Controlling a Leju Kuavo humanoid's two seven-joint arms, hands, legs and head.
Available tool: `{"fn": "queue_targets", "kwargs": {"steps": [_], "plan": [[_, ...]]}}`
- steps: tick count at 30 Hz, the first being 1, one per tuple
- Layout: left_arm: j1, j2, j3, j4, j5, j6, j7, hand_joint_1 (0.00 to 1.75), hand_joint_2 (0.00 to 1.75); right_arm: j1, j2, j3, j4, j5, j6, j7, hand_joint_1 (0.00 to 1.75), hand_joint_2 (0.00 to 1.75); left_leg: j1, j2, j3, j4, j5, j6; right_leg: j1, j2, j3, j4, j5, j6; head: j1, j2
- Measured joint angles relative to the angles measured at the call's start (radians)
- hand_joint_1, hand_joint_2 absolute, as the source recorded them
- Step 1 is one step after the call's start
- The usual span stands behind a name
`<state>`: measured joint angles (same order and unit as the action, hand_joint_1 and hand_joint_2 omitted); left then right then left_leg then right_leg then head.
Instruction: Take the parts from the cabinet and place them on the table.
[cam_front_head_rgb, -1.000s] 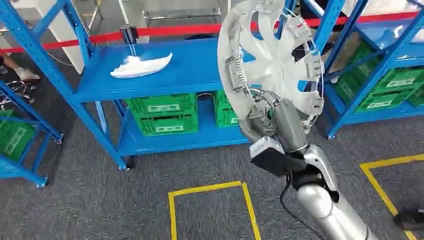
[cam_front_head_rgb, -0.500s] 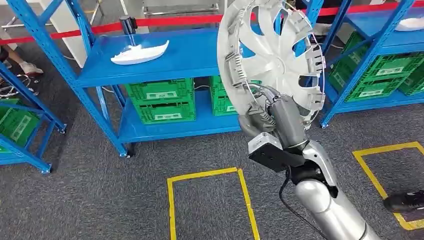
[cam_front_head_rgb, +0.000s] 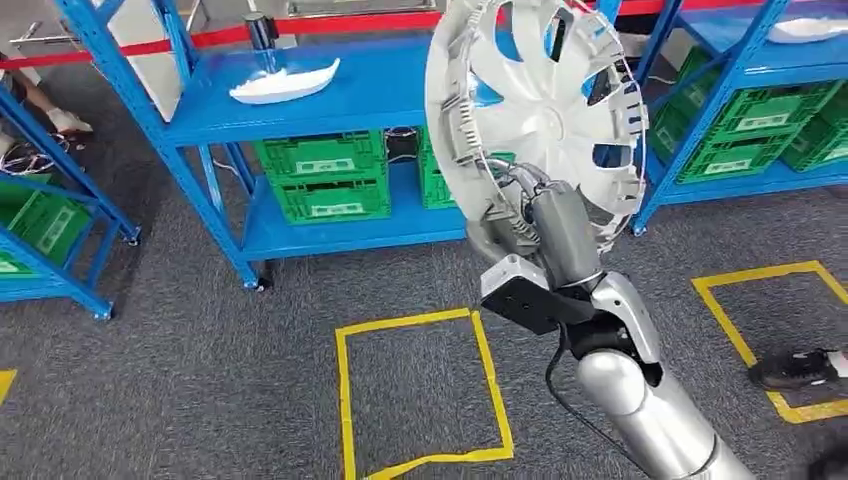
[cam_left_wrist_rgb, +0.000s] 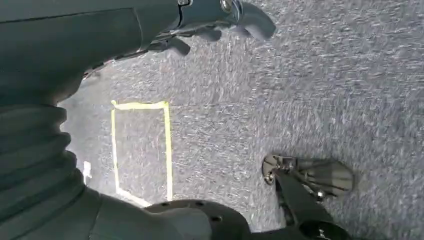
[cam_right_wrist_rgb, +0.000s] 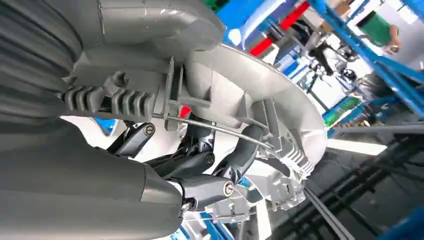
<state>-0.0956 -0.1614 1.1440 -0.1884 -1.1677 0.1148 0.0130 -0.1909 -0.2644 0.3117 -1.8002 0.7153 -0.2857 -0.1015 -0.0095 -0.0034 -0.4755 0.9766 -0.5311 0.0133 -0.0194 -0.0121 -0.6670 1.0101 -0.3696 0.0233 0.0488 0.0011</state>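
A large silver wheel cover (cam_front_head_rgb: 540, 100) stands upright in front of me, gripped at its lower rim by my right hand (cam_front_head_rgb: 520, 215). In the right wrist view the dark fingers (cam_right_wrist_rgb: 210, 165) hook around the cover's ribbed inner rim (cam_right_wrist_rgb: 260, 95) and its wire ring. A white curved part (cam_front_head_rgb: 283, 80) lies on the blue cabinet's upper shelf (cam_front_head_rgb: 390, 80), next to a black cylinder (cam_front_head_rgb: 262, 32). My left hand (cam_left_wrist_rgb: 200, 25) hangs over the grey carpet, fingers loosely apart and holding nothing.
Green crates (cam_front_head_rgb: 325, 185) fill the lower shelf. More blue racks stand at the left (cam_front_head_rgb: 60, 250) and right (cam_front_head_rgb: 760, 100). Yellow tape squares (cam_front_head_rgb: 345, 400) mark the carpet. A person's shoe (cam_front_head_rgb: 795, 368) is at the right, and red barrier tape (cam_front_head_rgb: 330, 25) runs behind.
The whole picture has shifted: the racks sit higher and more of the carpet and tape squares shows, so the camera has moved. The wheel cover stays in my right hand.
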Motion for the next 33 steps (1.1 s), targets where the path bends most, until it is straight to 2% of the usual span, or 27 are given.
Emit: {"fn": "queue_targets", "kwargs": {"steps": [1,3,4,5,6,7,8,9,10,11,12,13,15,16,17,18,19,20,21,22,24,25,26,27,30,31,33], "plan": [[0.000,0.000,0.000,0.000,0.000,0.000,0.000,0.00,1.75,0.000,0.000,0.000,0.001,0.000,0.002,0.001,1.75,1.75,0.001,0.006,-0.011,-0.001,0.012,0.008,-0.003,0.005,-0.011,0.017,-0.038,0.002,0.001,0.000],[0.000,0.001,0.000,0.000,0.000,0.000,0.000,0.00,1.75,-0.004,0.001,0.000,0.003,0.003,0.008,0.010,1.75,1.75,0.002,0.007,-0.044,0.002,0.038,0.017,-0.002,0.006,-0.046,0.138,-0.174,0.009,0.006,0.000],[-0.001,0.001,0.000,0.000,0.001,0.000,0.001,0.00,1.75,-0.007,0.001,0.001,0.006,0.003,0.014,0.010,1.75,1.75,0.001,0.007,-0.060,0.003,0.052,0.019,-0.002,0.006,-0.063,0.215,-0.223,0.012,0.005,0.000],[0.000,0.001,0.000,0.000,0.005,0.001,0.002,0.00,1.75,-0.011,0.001,0.002,0.010,-0.003,0.019,0.009,1.75,1.75,0.000,0.008,-0.081,0.007,0.067,0.018,-0.002,0.007,-0.074,0.287,-0.244,0.014,0.005,0.000],[0.000,0.001,0.000,0.000,0.011,0.002,0.002,0.00,1.75,-0.017,0.001,0.004,0.016,-0.010,0.023,0.006,1.75,1.75,0.001,0.009,-0.103,0.013,0.079,0.016,-0.002,0.007,-0.071,0.326,-0.228,0.015,0.006,0.000],[0.000,0.001,0.000,0.000,0.015,0.002,0.002,0.00,1.75,-0.024,0.001,0.007,0.022,-0.019,0.028,0.003,1.75,1.75,0.002,0.010,-0.126,0.021,0.090,0.014,-0.002,0.007,-0.047,0.321,-0.187,0.015,0.005,0.000],[0.000,0.001,0.000,0.000,0.020,0.003,0.002,0.00,1.75,-0.031,0.002,0.010,0.027,-0.026,0.032,-0.001,1.75,1.75,0.003,0.011,-0.149,0.032,0.098,0.010,-0.003,0.007,-0.004,0.277,-0.145,0.016,0.006,0.000],[0.000,0.001,0.000,0.000,0.024,0.005,0.002,0.00,1.75,-0.040,0.002,0.013,0.033,-0.028,0.033,-0.004,1.75,1.75,0.005,0.011,-0.170,0.043,0.106,0.006,-0.004,0.007,0.059,0.201,-0.124,0.017,0.006,0.000],[-0.001,0.001,0.000,0.000,0.025,0.005,0.002,0.00,1.75,-0.049,0.002,0.017,0.037,-0.030,0.033,-0.006,1.75,1.75,0.006,0.011,-0.184,0.057,0.112,0.001,-0.006,0.007,0.126,0.111,-0.149,0.017,0.006,0.000],[0.000,0.003,0.000,-0.001,0.027,0.006,0.002,0.00,1.75,-0.059,0.004,0.021,0.041,-0.031,0.034,-0.006,1.75,1.75,0.000,0.008,-0.198,0.067,0.117,-0.005,0.000,0.009,0.177,0.028,-0.201,0.014,0.010,0.000],[0.001,0.003,0.000,-0.001,0.028,0.007,0.002,0.00,1.75,-0.061,0.006,0.023,0.043,-0.033,0.033,-0.006,1.75,1.75,-0.001,0.008,-0.198,0.068,0.125,-0.013,0.004,0.012,0.177,0.020,-0.211,-0.005,0.008,0.000],[0.002,0.003,0.000,-0.001,0.028,0.008,0.002,0.00,1.75,-0.067,0.007,0.024,0.047,-0.034,0.033,-0.006,1.75,1.75,0.000,0.008,-0.199,0.067,0.135,-0.017,0.003,0.012,0.172,0.018,-0.206,-0.010,0.010,0.000],[0.007,0.007,0.000,-0.001,0.030,0.011,0.003,0.00,1.75,-0.076,0.011,0.029,0.057,-0.034,0.034,-0.006,1.75,1.75,0.001,0.005,-0.208,0.059,0.156,-0.030,0.002,0.008,0.151,0.018,-0.185,-0.029,0.010,0.000],[0.007,0.008,0.000,0.000,0.031,0.011,0.003,0.00,1.75,-0.083,0.014,0.032,0.061,-0.034,0.034,-0.006,1.75,1.75,0.005,0.004,-0.218,0.069,0.131,-0.036,-0.001,0.004,0.137,0.017,-0.173,-0.040,0.010,0.000],[0.007,0.008,0.000,0.000,0.031,0.011,0.005,0.00,1.75,-0.086,0.017,0.033,0.063,-0.034,0.034,-0.006,1.75,1.75,0.005,0.003,-0.233,0.107,0.069,-0.043,-0.002,0.005,0.122,0.017,-0.160,-0.047,0.006,0.000],[0.007,0.008,0.000,0.000,0.031,0.011,0.005,0.00,1.75,-0.088,0.018,0.034,0.064,-0.034,0.033,-0.006,1.75,1.75,0.008,0.004,-0.255,0.182,-0.004,-0.049,-0.001,0.004,0.110,0.017,-0.145,-0.050,0.005,0.000],[0.007,0.008,0.000,0.000,0.031,0.011,0.005,0.00,1.75,-0.089,0.018,0.034,0.066,-0.034,0.033,-0.006,1.75,1.75,0.009,0.004,-0.270,0.258,-0.052,-0.053,0.000,0.004,0.095,0.019,-0.134,-0.050,0.006,0.000],[0.006,0.008,0.000,0.000,0.031,0.011,0.005,0.00,1.75,-0.089,0.019,0.035,0.069,-0.034,0.033,-0.006,1.75,1.75,0.009,0.004,-0.281,0.328,-0.076,-0.055,0.001,0.004,0.079,0.020,-0.122,-0.049,0.005,0.000],[0.006,0.008,0.000,0.000,0.031,0.011,0.005,0.00,1.75,-0.089,0.021,0.036,0.071,-0.034,0.033,-0.004,1.75,1.75,0.010,0.004,-0.279,0.370,-0.072,-0.055,0.002,0.004,0.065,0.021,-0.111,-0.048,0.006,0.000],[0.006,0.008,0.000,0.000,0.030,0.011,0.005,0.00,1.75,-0.088,0.021,0.037,0.072,-0.034,0.032,-0.003,1.75,1.75,0.009,0.004,-0.259,0.370,-0.045,-0.053,0.003,0.003,0.050,0.022,-0.100,-0.047,0.005,0.000],[0.006,0.008,0.000,0.000,0.028,0.011,0.007,0.00,1.75,-0.087,0.021,0.040,0.073,-0.035,0.031,-0.003,1.75,1.75,0.008,0.003,-0.161,0.259,0.019,-0.041,0.006,0.004,0.023,0.022,-0.078,-0.044,0.005,0.000],[0.004,0.009,0.000,0.000,0.027,0.011,0.006,0.00,1.75,-0.087,0.021,0.040,0.073,-0.035,0.031,-0.003,1.75,1.75,0.004,0.000,-0.083,0.156,0.022,-0.030,0.007,0.005,0.013,0.022,-0.067,-0.041,0.005,0.000],[0.002,0.012,0.000,-0.001,0.027,0.011,0.006,0.00,1.75,-0.086,0.021,0.040,0.073,-0.035,0.029,-0.003,1.75,1.75,-0.001,-0.001,-0.013,0.052,-0.024,-0.018,0.010,0.004,0.008,0.022,-0.058,-0.035,0.006,0.000],[0.001,0.012,0.000,-0.001,0.025,0.011,0.005,0.00,1.75,-0.086,0.021,0.040,0.073,-0.035,0.027,-0.002,1.75,1.75,-0.003,-0.002,0.007,0.009,-0.033,-0.021,0.008,0.001,0.006,0.020,-0.048,-0.030,0.007,0.000],[0.002,0.012,0.000,0.000,0.023,0.001,0.005,0.00,1.75,-0.084,0.024,0.040,0.073,-0.032,0.022,0.005,1.75,1.75,-0.011,-0.001,-0.014,0.005,-0.003,-0.003,0.002,0.000,0.005,0.000,-0.013,-0.010,0.005,0.000],[0.003,0.011,0.000,0.000,0.021,0.001,0.005,0.00,1.75,-0.079,0.023,0.040,0.073,-0.032,0.019,0.008,1.75,1.75,0.001,0.007,-0.015,-0.005,0.015,0.006,0.000,0.004,0.000,0.008,-0.030,-0.006,0.003,0.000],[0.003,0.012,0.000,0.000,0.021,0.001,0.006,0.00,1.75,-0.076,0.023,0.040,0.073,-0.032,0.016,0.011,1.75,1.75,0.001,0.007,-0.044,-0.003,0.039,0.017,0.002,0.009,-0.029,0.095,-0.147,0.000,0.010,0.000]]}}
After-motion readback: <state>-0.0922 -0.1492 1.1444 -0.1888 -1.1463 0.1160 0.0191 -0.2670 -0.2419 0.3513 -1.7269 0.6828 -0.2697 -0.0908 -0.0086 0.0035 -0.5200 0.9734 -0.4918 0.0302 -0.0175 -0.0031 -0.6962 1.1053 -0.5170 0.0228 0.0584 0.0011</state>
